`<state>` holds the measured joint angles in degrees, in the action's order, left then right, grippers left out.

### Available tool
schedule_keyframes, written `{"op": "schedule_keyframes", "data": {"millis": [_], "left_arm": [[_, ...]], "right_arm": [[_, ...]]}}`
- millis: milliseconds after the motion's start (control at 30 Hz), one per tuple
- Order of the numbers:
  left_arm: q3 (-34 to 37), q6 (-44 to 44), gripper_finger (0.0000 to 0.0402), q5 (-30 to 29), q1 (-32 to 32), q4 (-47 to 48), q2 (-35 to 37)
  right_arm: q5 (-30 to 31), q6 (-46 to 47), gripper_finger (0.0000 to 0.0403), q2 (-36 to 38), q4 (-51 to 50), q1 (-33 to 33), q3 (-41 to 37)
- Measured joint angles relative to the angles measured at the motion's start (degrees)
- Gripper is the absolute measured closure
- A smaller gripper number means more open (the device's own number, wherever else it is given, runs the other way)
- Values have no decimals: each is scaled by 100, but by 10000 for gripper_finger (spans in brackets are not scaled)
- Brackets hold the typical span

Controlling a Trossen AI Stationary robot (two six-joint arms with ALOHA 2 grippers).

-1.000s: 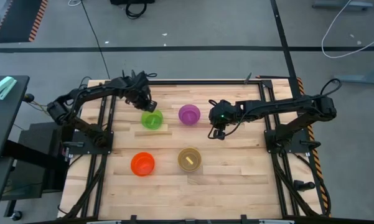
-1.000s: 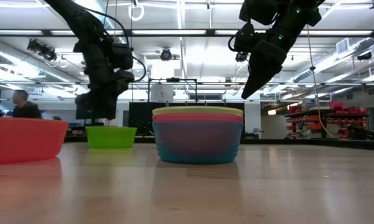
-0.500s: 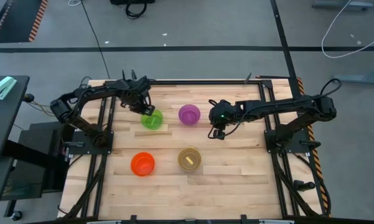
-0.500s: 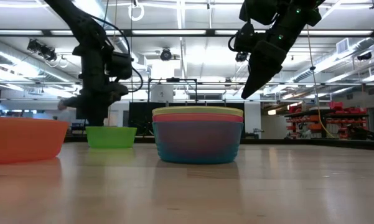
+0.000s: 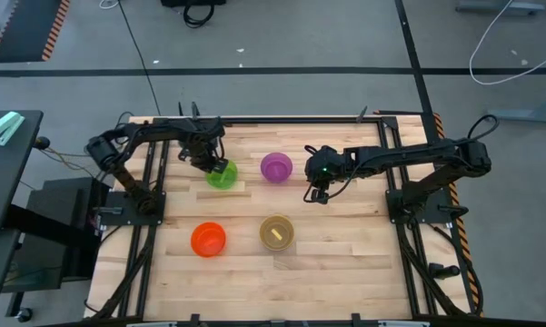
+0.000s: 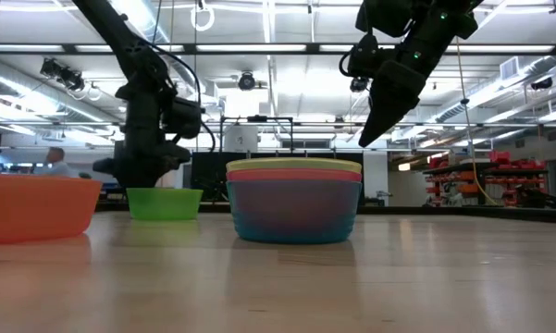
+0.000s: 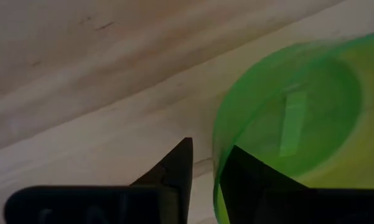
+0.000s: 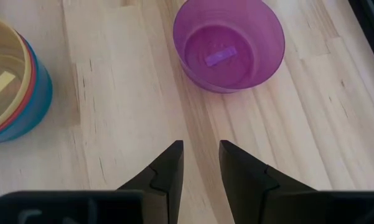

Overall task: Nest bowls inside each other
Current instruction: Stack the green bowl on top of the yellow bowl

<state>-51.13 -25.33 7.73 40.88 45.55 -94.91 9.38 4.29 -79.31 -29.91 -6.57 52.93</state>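
Your left fingers (image 7: 174, 171) straddle the rim of the green bowl (image 5: 223, 175), one inside and one outside, with a narrow gap between them and no firm clamp visible. The left gripper (image 5: 211, 163) sits left of centre in the high view, its arm bent in from the left edge. Your right gripper (image 5: 318, 193) hangs above the worktop (image 5: 345, 245), fingers slightly parted and holding nothing, just right of the purple bowl (image 5: 275, 167). The orange bowl (image 5: 208, 239) lies lower left; the stack of bowls (image 5: 276, 232) lower centre.
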Motion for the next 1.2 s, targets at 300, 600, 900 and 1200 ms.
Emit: {"op": "schedule_keyframes", "data": {"millis": [300, 600, 900, 1200], "left_arm": [[0, 23, 382, 7, 0, -111, 6], [0, 44, 391, 17, -2, -121, 15], [-4, 87, 393, 15, -4, -67, 17], [-285, 322, 394, -22, -216, 223, 128]], "right_arm": [[1, 0, 292, 0, 0, 0, 0], [1, 0, 292, -2, 0, 0, 0], [1, -75, 292, -2, -2, -7, 0], [1, -145, 292, -2, 0, -7, 0]]}}
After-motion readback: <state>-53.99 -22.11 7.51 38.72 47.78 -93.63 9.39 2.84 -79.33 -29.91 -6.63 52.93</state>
